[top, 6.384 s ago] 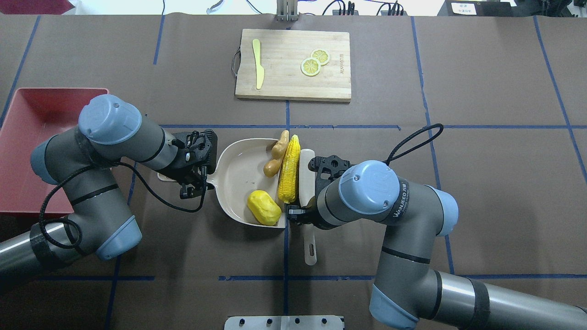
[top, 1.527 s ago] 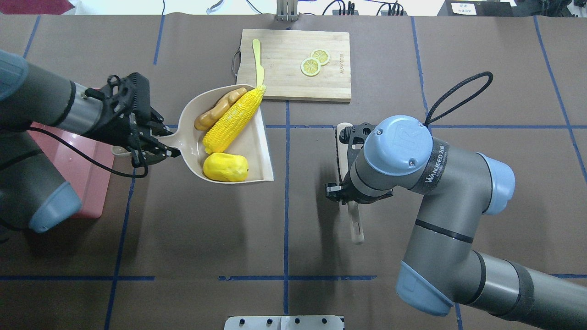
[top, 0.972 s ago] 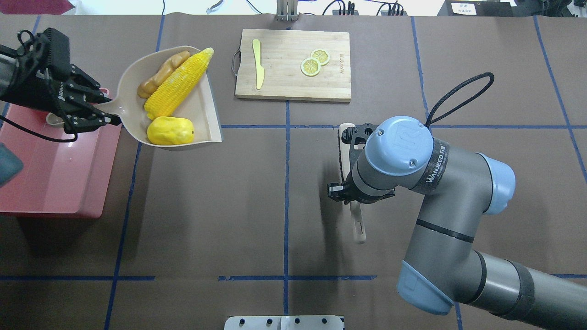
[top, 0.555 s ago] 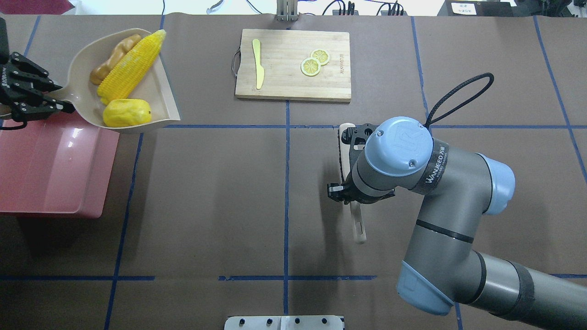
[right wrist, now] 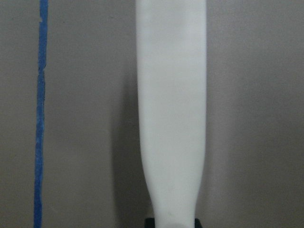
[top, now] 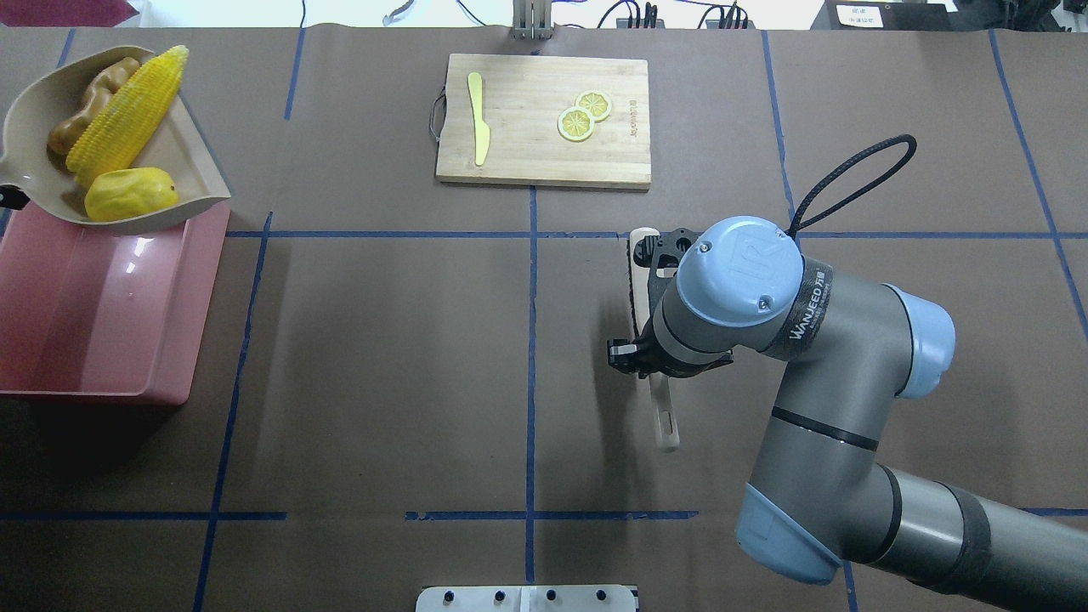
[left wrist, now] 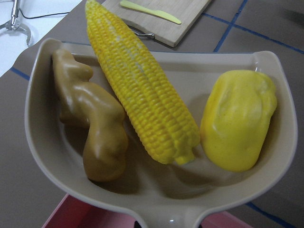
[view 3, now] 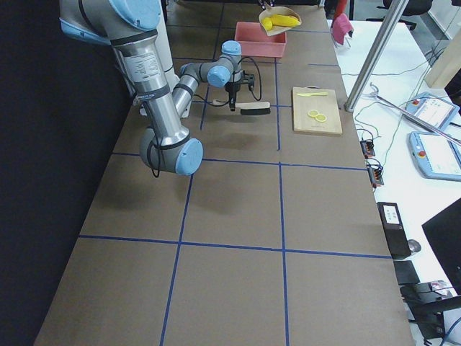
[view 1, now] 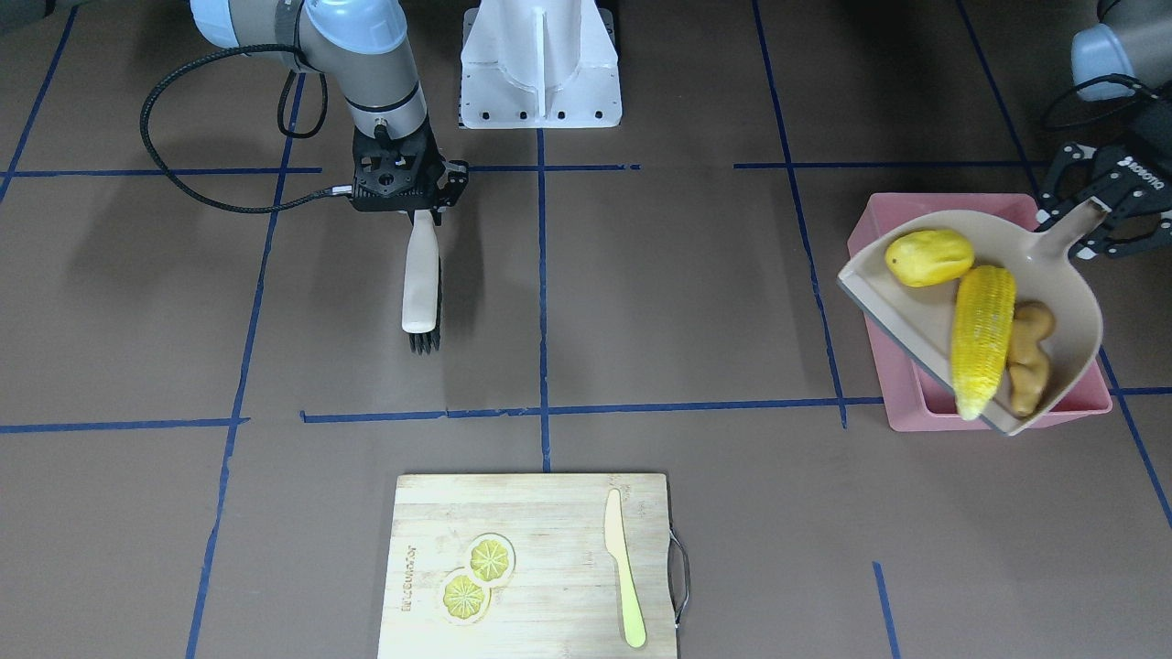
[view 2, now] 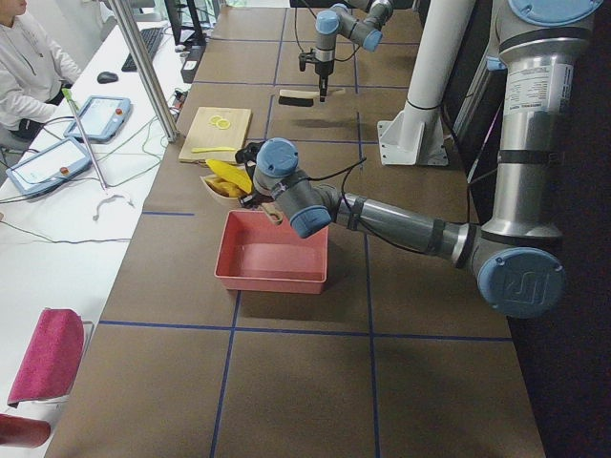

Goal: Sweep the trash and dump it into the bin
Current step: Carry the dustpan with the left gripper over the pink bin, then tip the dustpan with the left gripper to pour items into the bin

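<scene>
Far left: left end effector [view 1: 1090, 224] is clamping the handle of the beige plastic dustpan [top: 191, 161] and holding it in the air over the far end of the large rectangular pink plastic bin [top: 102, 314]. All three trash pieces are sitting in the dustpan, none in the bin. The tan knobbly ginger root [top: 75, 123] is lying along the curved back wall. The long yellow corn cob [top: 127, 110] is lying just beside it, with its tip reaching past the open lip. The rounded yellow lump [top: 129, 193] is sitting at the corn's other end, on the robot's side. The bin is resting on the brown paper-covered worktop [top: 382, 340], which is marked with blue tape lines.

Centre, far side: a rectangular wooden cutting board [top: 544, 153] is lying flat. It is carrying a pale yellow-green knife [top: 478, 119] on its left part and two overlapping flat lemon slices [top: 576, 124] on its right part.

Right of centre: right end effector [view 1: 423, 212] is pointing straight down and gripping a beige-handled brush with dark bristles [view 1: 419, 275] around mid-handle. The brush is lying level, with the bristle end pointing away from the robot. Cannot tell whether the bristles are touching the worktop. It is sitting well apart from the dustpan and the bin.
</scene>
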Robot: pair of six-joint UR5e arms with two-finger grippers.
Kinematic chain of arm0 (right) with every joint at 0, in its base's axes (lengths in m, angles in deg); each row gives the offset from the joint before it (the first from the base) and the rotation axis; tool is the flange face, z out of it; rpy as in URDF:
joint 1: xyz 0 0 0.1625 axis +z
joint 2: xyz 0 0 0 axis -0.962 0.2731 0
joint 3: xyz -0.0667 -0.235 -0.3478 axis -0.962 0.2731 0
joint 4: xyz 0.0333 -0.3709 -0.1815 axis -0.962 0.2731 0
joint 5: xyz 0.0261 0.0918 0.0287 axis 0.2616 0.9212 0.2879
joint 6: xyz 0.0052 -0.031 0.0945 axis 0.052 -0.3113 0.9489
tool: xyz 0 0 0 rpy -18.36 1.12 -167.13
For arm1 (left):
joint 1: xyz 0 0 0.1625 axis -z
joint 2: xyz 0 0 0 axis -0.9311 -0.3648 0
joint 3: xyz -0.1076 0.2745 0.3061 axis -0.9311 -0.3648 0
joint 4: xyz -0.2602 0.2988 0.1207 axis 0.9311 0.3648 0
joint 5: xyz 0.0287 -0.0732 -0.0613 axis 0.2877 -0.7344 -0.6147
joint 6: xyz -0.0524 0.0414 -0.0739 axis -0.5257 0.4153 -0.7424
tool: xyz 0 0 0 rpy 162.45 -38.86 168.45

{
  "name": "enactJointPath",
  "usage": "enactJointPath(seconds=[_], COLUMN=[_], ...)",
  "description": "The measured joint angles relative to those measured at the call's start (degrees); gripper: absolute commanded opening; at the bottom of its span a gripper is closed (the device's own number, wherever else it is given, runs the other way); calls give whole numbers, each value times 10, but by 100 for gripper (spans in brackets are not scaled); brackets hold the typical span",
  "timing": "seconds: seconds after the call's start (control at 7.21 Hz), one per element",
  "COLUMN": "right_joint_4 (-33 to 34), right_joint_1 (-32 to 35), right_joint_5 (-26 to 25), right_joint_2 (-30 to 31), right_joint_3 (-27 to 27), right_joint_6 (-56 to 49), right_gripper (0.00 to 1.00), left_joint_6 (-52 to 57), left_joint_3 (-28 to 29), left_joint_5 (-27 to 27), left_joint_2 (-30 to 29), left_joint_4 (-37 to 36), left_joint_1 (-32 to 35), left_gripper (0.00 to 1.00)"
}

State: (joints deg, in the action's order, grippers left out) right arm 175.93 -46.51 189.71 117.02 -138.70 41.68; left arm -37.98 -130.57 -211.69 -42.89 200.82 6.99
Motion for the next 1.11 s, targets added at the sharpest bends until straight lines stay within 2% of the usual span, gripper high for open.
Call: enactJointPath(seconds=[0.56,1.11], right_joint_4=[0,0], right_joint_1=[0,0], right_joint_5=[-1,-1], right_joint_2=[0,5], right_joint_3=[0,0], right_joint_6=[0,0], right_gripper=[0,0], left_joint_6=[166,247], left_joint_3=[93,102], left_joint_5=[-41,-32], left_joint_2=[16,15], left_joint_4=[-4,-8], left_joint_1=[95,117], left_gripper=[0,0])
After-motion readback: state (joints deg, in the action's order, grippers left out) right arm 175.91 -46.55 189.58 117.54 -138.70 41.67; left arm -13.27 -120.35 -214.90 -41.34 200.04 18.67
